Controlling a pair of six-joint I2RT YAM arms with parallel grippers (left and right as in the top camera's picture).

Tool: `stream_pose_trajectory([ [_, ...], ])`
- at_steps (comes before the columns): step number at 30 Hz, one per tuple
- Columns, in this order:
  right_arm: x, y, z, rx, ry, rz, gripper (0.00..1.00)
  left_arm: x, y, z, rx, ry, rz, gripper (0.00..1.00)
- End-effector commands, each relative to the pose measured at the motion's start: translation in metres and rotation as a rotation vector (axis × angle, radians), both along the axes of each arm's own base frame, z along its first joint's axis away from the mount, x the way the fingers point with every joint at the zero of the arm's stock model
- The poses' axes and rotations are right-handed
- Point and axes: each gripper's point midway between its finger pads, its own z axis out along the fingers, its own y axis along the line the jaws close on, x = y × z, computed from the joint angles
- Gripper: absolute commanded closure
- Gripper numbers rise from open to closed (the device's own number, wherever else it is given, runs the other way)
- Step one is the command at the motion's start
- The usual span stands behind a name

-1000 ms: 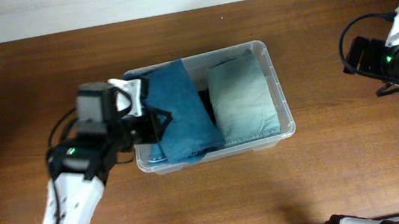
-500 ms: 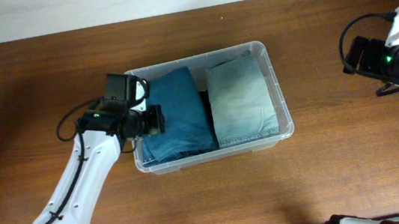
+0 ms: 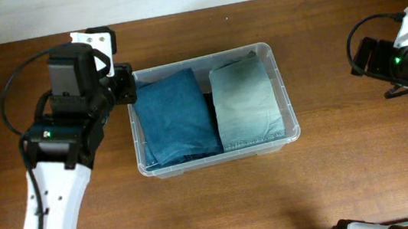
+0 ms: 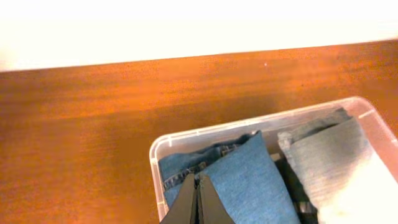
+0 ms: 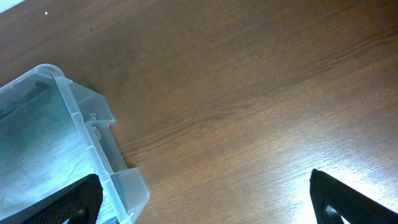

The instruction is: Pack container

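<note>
The clear plastic container (image 3: 287,97) stands mid-table. Inside it lie a folded dark blue pair of jeans (image 3: 177,117) on the left and a folded pale blue-green pair (image 3: 245,102) on the right. My left gripper (image 3: 125,89) hovers at the container's far left corner. In the left wrist view its fingers (image 4: 198,198) are shut and empty, just above the dark blue jeans (image 4: 249,180) near the container's left wall (image 4: 155,168). My right gripper (image 3: 373,58) is far to the right of the container, and it is wide open and empty over bare wood (image 5: 205,205).
The brown wooden table (image 3: 222,205) runs to a white wall at the back (image 4: 186,25). The container's right-hand moulded handle (image 5: 102,124) shows at the left of the right wrist view. The right arm's cable loops at the far right (image 3: 356,31).
My left gripper has let go of the dark blue jeans and drawn back up and left to the container's far left corner. The jeans now lie flat inside. The right arm is still.
</note>
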Motion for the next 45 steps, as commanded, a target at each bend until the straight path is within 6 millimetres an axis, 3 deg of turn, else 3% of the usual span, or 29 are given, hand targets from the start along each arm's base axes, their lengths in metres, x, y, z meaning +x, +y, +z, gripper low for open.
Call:
stream_pose_trajectory([
  [1,0.002,0.000,-0.005,0.014,0.011,-0.002,0.01,0.009,-0.017,-0.072,0.050,0.180,-0.052,0.99],
  [6,0.003,0.000,-0.009,0.020,0.028,-0.002,0.01,0.020,-0.026,-0.166,0.105,0.403,-0.064,0.99],
  [11,0.003,-0.001,-0.010,0.020,0.030,-0.003,0.01,0.016,-0.021,-0.262,0.169,0.620,-0.051,0.98],
  [14,0.003,0.000,-0.010,0.021,0.032,-0.002,0.02,0.013,-0.021,-0.282,0.180,0.665,-0.051,0.98],
  [17,0.003,0.001,-0.010,0.022,0.034,0.002,0.01,0.016,-0.022,-0.265,0.176,0.645,-0.057,0.98],
  [20,0.006,0.013,-0.010,0.010,0.034,0.068,0.01,0.025,-0.024,-0.215,0.156,0.563,-0.056,0.98],
  [23,0.013,0.034,-0.008,-0.014,0.025,0.171,0.02,0.032,-0.019,-0.146,0.120,0.423,-0.040,0.93],
  [24,0.017,0.044,-0.007,-0.027,0.018,0.219,0.01,0.034,-0.015,-0.124,0.112,0.372,-0.027,0.84],
  [26,0.024,0.066,-0.005,-0.055,0.001,0.324,0.02,0.035,0.001,-0.086,0.110,0.273,0.020,0.39],
  [27,0.028,0.078,-0.005,-0.072,-0.005,0.384,0.02,0.034,0.009,-0.072,0.106,0.237,0.041,0.23],
  [29,0.033,0.100,-0.007,-0.102,-0.008,0.499,0.01,0.032,0.029,-0.052,0.102,0.191,0.093,0.01],
  [33,0.051,0.135,-0.023,-0.119,0.004,0.627,0.01,0.031,0.064,-0.047,0.071,0.195,0.192,0.01],
  [37,0.079,0.153,-0.038,-0.121,-0.015,0.660,0.02,0.032,0.087,-0.057,0.060,0.229,0.246,0.01],
  [41,0.088,0.149,-0.045,-0.130,-0.014,0.661,0.02,0.024,0.099,-0.061,0.079,0.261,0.255,0.01],
  [45,0.082,0.131,-0.027,-0.097,-0.056,0.545,0.02,0.005,0.099,-0.059,0.076,0.306,0.251,0.01],
])
